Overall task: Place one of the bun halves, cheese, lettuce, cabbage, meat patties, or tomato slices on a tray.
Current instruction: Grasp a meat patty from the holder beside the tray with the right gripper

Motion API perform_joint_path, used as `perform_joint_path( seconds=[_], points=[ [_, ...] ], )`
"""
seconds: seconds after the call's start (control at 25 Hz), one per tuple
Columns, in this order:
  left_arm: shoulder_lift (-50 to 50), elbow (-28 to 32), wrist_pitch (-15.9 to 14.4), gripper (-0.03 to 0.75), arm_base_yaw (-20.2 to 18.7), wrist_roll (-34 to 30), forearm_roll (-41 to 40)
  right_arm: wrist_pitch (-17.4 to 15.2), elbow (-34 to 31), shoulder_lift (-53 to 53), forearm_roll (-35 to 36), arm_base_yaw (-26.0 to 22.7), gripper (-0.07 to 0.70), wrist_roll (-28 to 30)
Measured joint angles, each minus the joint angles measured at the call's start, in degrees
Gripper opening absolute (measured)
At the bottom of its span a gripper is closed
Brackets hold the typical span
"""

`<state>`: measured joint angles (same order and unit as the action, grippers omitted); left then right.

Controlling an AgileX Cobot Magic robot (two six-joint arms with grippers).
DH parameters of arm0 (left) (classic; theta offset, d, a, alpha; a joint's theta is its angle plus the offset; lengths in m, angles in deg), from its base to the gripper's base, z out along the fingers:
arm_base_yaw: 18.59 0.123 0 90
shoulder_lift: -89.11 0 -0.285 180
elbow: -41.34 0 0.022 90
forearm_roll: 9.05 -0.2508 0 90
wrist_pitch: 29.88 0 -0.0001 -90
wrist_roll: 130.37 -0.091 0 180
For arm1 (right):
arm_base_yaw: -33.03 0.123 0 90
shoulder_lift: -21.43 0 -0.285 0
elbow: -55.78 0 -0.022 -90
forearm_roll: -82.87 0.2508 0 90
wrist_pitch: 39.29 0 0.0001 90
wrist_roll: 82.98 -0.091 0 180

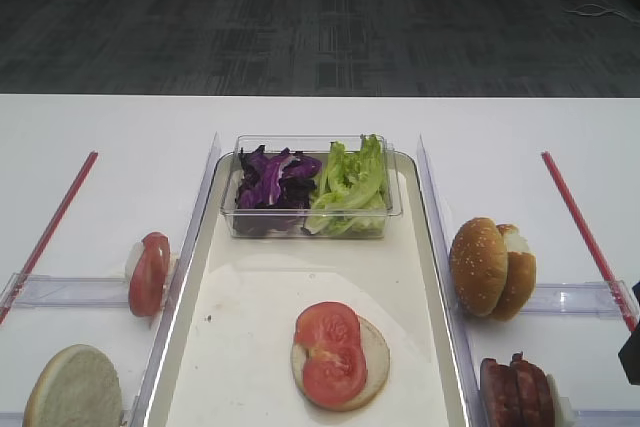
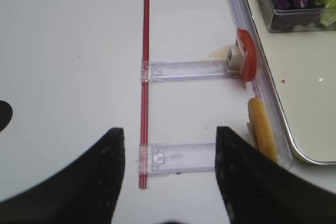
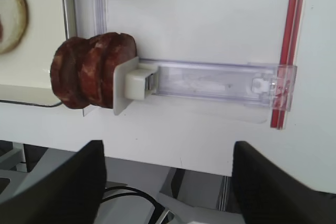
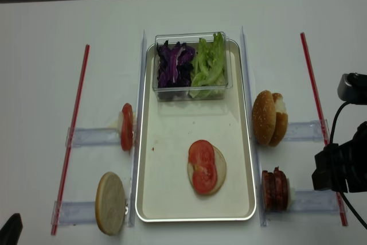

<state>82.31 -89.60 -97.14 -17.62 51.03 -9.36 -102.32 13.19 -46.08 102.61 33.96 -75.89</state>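
**Right gripper open to the right of the meat patties, nothing held**

Long cream-white rectangular tray (image 4: pixel 172 199) with shiny silver rim, centre of the white table (image 4: pixel 46 44). At its far end a small clear plastic box (image 4: pixel 192 91): dark purple shredded cabbage (image 4: pixel 175 64) on the left, light green ruffled lettuce (image 4: pixel 209 64) on the right. Near end: one pale flat-cut bun half (image 4: pixel 219 170) lying flat, two glossy bright red tomato slices (image 4: pixel 203 164) overlapping on it.

Off-tray: two sesame-domed bun halves (image 4: pixel 270 117) on edge right of tray; one bun half (image 4: pixel 110 203) on edge, lower left; one tomato slice (image 4: pixel 127 135) on edge, left. Meat patties (image 3: pixel 92 72), three, dark red-brown edges, on edge against a white pusher block (image 3: pixel 137 83) in a clear plastic rail (image 3: pixel 210 83).

Right gripper (image 3: pixel 168 182): black jaws spread wide, empty, hovering over the table near the right red strip, patties ahead and slightly left of the gap, not touching. Left gripper (image 2: pixel 168 177): jaws also apart, empty, over bare table left of the tray, near a red strip (image 2: pixel 144 103).
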Motion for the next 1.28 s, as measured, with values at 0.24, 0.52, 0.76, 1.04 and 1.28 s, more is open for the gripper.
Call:
perform_joint_path(
  seconds=[0.24,0.52,0.76,1.04,1.28],
  points=[
    [0.0,0.0,0.0,0.399,0.0,0.0,0.0,-0.4,0.0,0.0,0.1,0.0,0.508,0.1],
    [0.0,0.0,0.0,0.399,0.0,0.0,0.0,1.6,0.0,0.0,-0.3,7.7,0.506,-3.3],
    [0.0,0.0,0.0,0.399,0.0,0.0,0.0,4.0,0.1,-3.9,-1.4,17.0,0.491,-9.8],
    [0.0,0.0,0.0,0.399,0.0,0.0,0.0,9.1,0.2,-10.0,-1.9,27.1,0.445,-15.9],
    [0.0,0.0,0.0,0.399,0.0,0.1,0.0,10.4,2.7,-13.6,-2.7,32.1,0.443,-19.3]
  ],
)
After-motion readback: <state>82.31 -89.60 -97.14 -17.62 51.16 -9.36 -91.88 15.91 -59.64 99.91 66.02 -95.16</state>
